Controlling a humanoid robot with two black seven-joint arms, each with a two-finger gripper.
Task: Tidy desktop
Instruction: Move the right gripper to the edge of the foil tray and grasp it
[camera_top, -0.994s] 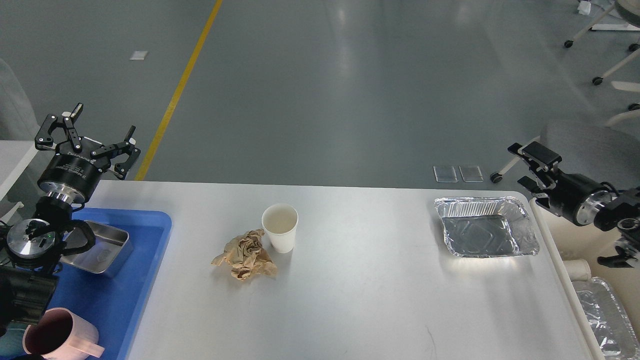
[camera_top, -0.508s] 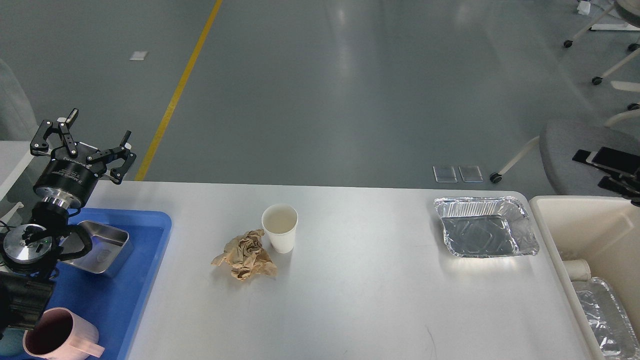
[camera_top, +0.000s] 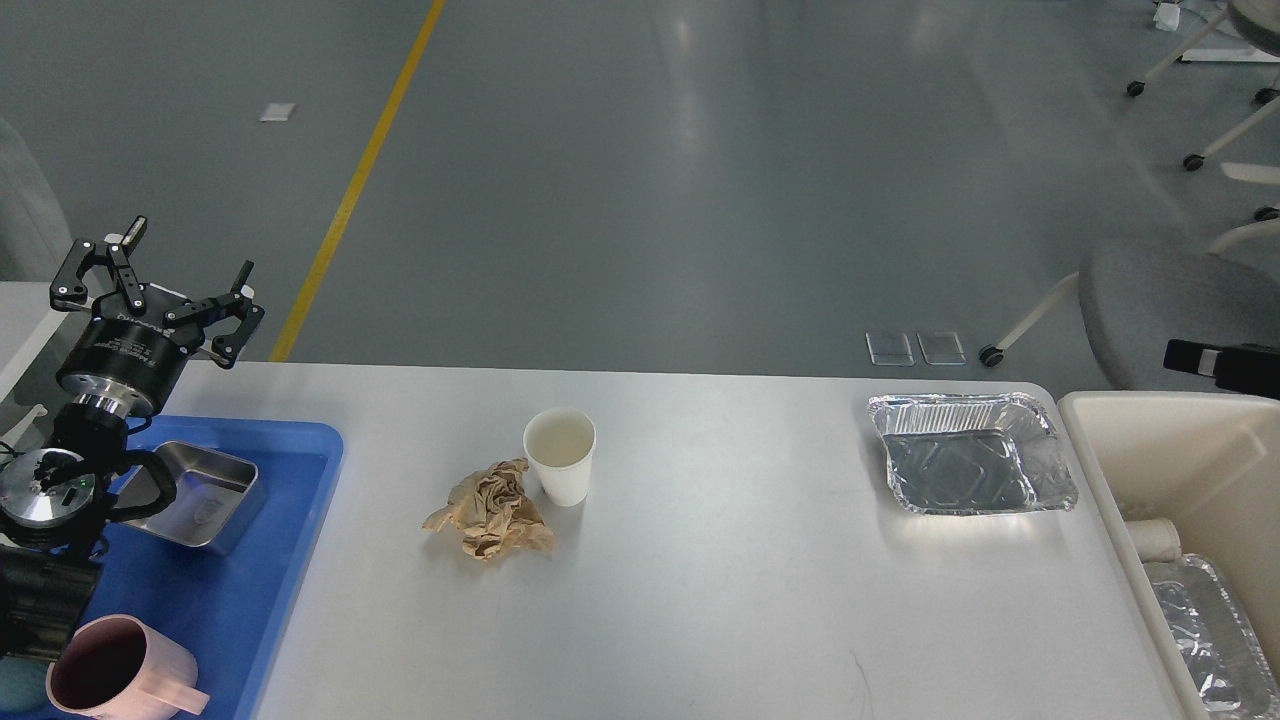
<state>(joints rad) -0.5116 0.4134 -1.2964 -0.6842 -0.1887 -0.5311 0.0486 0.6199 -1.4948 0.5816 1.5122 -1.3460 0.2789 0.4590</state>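
The white desktop (camera_top: 700, 600) holds a white paper cup (camera_top: 560, 455) standing upright, with a crumpled brown paper (camera_top: 490, 510) touching its left side. An empty foil tray (camera_top: 970, 465) sits at the back right corner. My left gripper (camera_top: 160, 280) is open and empty, raised above the table's back left corner, over the far end of the blue tray (camera_top: 240, 590). Of my right gripper (camera_top: 1225, 358) only a dark tip shows at the right edge, above the cream bin (camera_top: 1110, 470). Its fingers cannot be told apart.
The blue tray holds a steel container (camera_top: 195, 495) and a pink mug (camera_top: 115, 670). The cream bin beside the table's right edge holds a foil tray (camera_top: 1210, 630) and a pale cup (camera_top: 1155, 540). A grey chair (camera_top: 1160, 300) stands behind the bin.
My right arm has pulled back to the right, from beside the foil tray to the frame's edge. My left gripper has drifted slightly left, still open.
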